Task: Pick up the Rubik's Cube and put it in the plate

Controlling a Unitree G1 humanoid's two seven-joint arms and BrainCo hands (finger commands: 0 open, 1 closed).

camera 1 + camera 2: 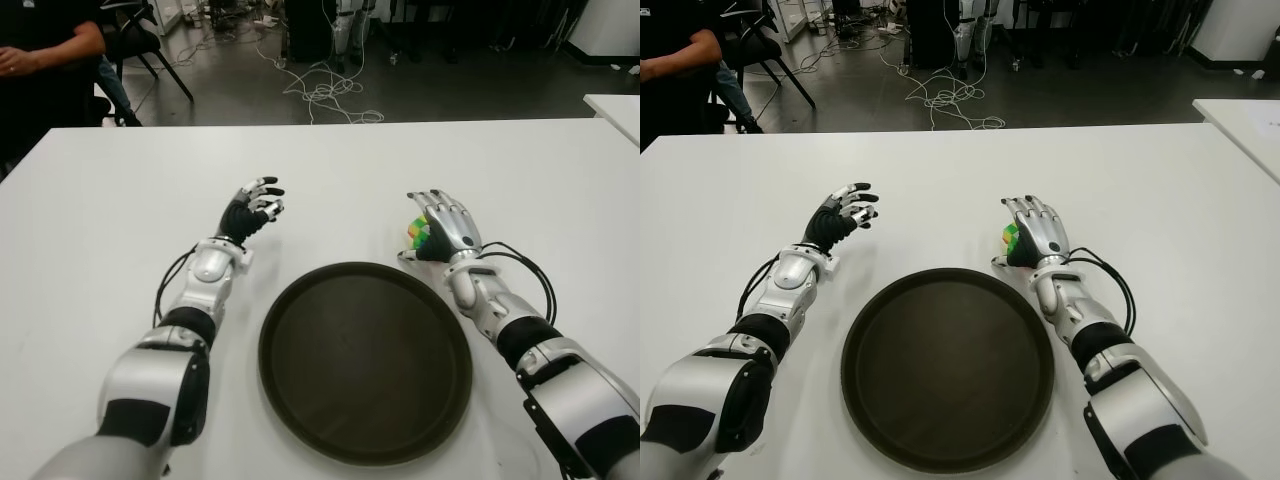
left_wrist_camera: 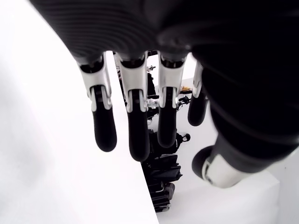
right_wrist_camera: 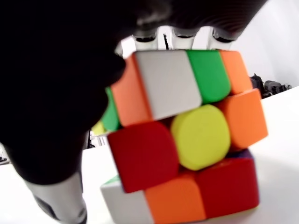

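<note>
The Rubik's Cube [image 1: 418,232] stands on the white table [image 1: 110,200] just beyond the right rim of the round dark plate [image 1: 300,300]. My right hand [image 1: 440,225] is beside the cube on its right, palm towards it. In the right wrist view the cube [image 3: 187,140] fills the picture. The fingers [image 3: 184,35] show past its far top edge, only lightly bent. The thumb [image 3: 60,205] stays a little apart from the cube. My left hand [image 1: 255,205] is raised left of the plate, fingers [image 2: 133,116] half curled and holding nothing.
The table's far edge runs across the top of the eye views, with cables [image 1: 325,95] on the floor beyond it. A seated person [image 1: 40,50] is at the far left. A second white table [image 1: 615,105] shows at the right edge.
</note>
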